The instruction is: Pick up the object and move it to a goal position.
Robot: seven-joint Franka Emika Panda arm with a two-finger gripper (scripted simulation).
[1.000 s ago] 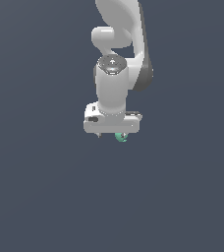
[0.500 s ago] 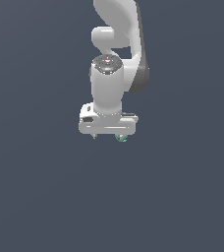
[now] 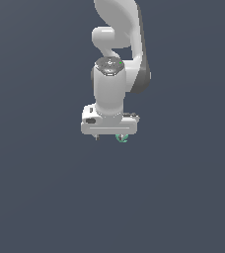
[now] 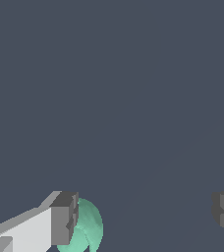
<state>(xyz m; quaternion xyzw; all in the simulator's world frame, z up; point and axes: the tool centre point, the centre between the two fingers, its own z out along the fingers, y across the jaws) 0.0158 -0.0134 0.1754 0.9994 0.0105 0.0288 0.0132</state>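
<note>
The object (image 3: pixel 122 138) is a small mint-green lump that peeks out just under the white robot hand in the exterior view. My gripper (image 3: pixel 109 135) points down over it. In the wrist view the gripper (image 4: pixel 143 216) is open, its two grey fingers (image 4: pixel 62 219) far apart. The object (image 4: pixel 88 229) lies right beside one finger, on its inner side and partly hidden by it. The wide gap to the other finger is empty. I cannot tell whether the finger touches the lump.
A plain dark grey surface (image 3: pixel 45 197) fills both views. The white arm (image 3: pixel 117 29) rises above the hand towards the top of the exterior view.
The hand has come down a little and shifted slightly towards the exterior view's left. The object has stayed where it was.
</note>
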